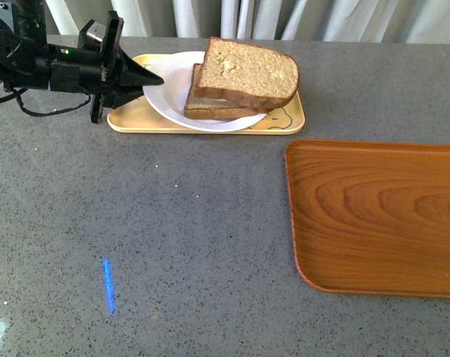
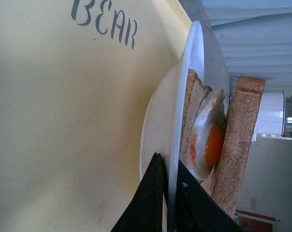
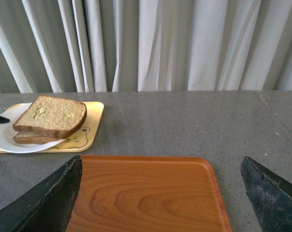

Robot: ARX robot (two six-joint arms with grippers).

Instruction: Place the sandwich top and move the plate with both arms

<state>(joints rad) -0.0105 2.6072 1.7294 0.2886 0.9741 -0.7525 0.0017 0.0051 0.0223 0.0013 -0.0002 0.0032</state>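
Black left fingers (image 2: 148,208) are nipped down to a narrow slot on the plate (image 1: 165,97). One finger lies under the rim and one over it, with the white edge running between them. They look closed on that rim and hold nothing else.

Just past the fingertips, on the plate, sits the sandwich: a lower bread slice (image 1: 210,111), a fried egg (image 2: 211,145) peeping out at the side, and the sandwich top (image 1: 247,71) laid over it a little askew. The topping step looks done, and moving the plate is what remains. The plate rests on the yellow bear-printed tray (image 1: 132,119), which lies directly beneath the left fingers.

The plate should be stiff, smooth and probably slippery under pointed fingers. A pinch on one side alone would likely let it tip. The bread is soft and light, and the egg is slick, so the stack could slide if the plate tilts. The rim is the place to hold, never the bread, with a second hold on the rim opposite the left fingers and the plate kept level.

Further right, the wooden tray (image 1: 373,216) lies on the grey table (image 1: 172,245), well apart from the left fingers. The right fingers (image 3: 49,203) are spread wide and hold nothing. The wooden tray lies between and below them, and the plate is well away from them.
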